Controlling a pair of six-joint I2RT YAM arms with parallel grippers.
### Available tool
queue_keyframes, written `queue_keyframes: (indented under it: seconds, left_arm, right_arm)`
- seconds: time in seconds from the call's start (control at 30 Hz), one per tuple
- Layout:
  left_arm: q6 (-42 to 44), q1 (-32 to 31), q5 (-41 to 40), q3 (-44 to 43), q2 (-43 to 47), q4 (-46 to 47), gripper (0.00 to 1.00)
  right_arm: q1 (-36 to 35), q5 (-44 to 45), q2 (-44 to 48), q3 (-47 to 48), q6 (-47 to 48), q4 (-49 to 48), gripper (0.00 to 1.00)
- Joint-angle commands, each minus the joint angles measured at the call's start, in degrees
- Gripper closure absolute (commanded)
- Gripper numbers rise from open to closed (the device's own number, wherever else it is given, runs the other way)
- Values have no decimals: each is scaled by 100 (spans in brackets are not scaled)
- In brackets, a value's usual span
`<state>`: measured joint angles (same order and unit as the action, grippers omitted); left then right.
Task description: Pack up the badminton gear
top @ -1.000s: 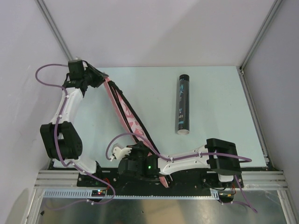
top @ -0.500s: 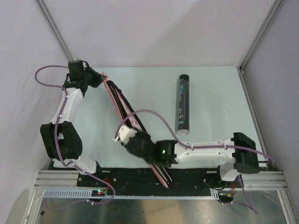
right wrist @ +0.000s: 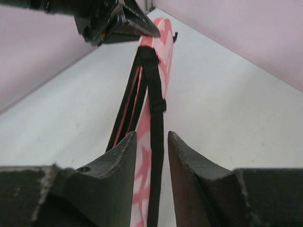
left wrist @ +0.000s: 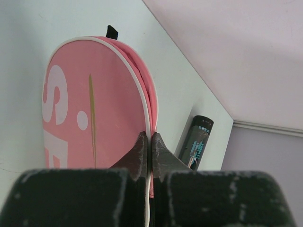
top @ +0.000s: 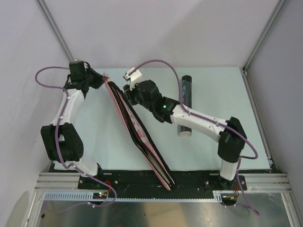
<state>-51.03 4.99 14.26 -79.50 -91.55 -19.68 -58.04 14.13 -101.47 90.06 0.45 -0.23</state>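
Racket case point(top: 137, 132) stands on its long edge, slanting across the table point(top: 222, 94), because the left gripper point(left wrist: 150, 137) is clamped on its white-piped far rim; the right gripper point(right wrist: 151, 137), fingers parted, lines up astride the black strap point(right wrist: 154, 99), probably to grab it

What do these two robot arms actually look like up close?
The left arm and right arm have white links between chunky black joints. A purple cable loops along each. A green light glows on the right one. The fingers are black, slightly scuffed, and taper to points.
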Motion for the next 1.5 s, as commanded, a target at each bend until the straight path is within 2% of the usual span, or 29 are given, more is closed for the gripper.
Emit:
queue_keyframes:
  seconds: [0.0, 0.07, 0.3, 0.57, 0.67, 0.73, 0.83, 0.9, 1.13, 1.47]
  left_arm:
    - [-5, -36, 175, -51, 49, -95, 100]
    - [77, -41, 163, -70, 78, -94, 100]
    - [302, -38, 293, -89, 134, -90, 100]
    - [359, -40, 347, -39, 210, -83, 100]
    - [392, -34, 310, -18, 209, -76, 100]
    - [398, -40, 293, -12, 214, -70, 100]
    - [411, -34, 262, 3, 211, -71, 100]
    - [451, -36, 202, 27, 230, -69, 100]
    - [538, -36, 43, 93, 283, -68, 100]
    - [542, -36, 15, 92, 183, -70, 100]
  right_arm:
    - [259, -837, -810, 880, -553, -164, 64]
    - [318, -843, -1117, 1086, -523, -243, 64]
    - [497, -783, -1909, 1610, -222, -320, 48]
    - [646, -1110, -2462, 2060, -227, -152, 48]
    - [719, -1133, -2511, 2168, -252, -149, 53]
    - [784, -1154, -2538, 2260, -266, -110, 64]
    - [864, -1081, -2541, 2406, -219, -35, 89]
    - [889, -989, -2508, 2436, -123, -64, 97]
    - [874, -817, -2236, 2504, -71, -256, 100]
    - [621, -1317, -1761, 2383, 86, -115, 100]
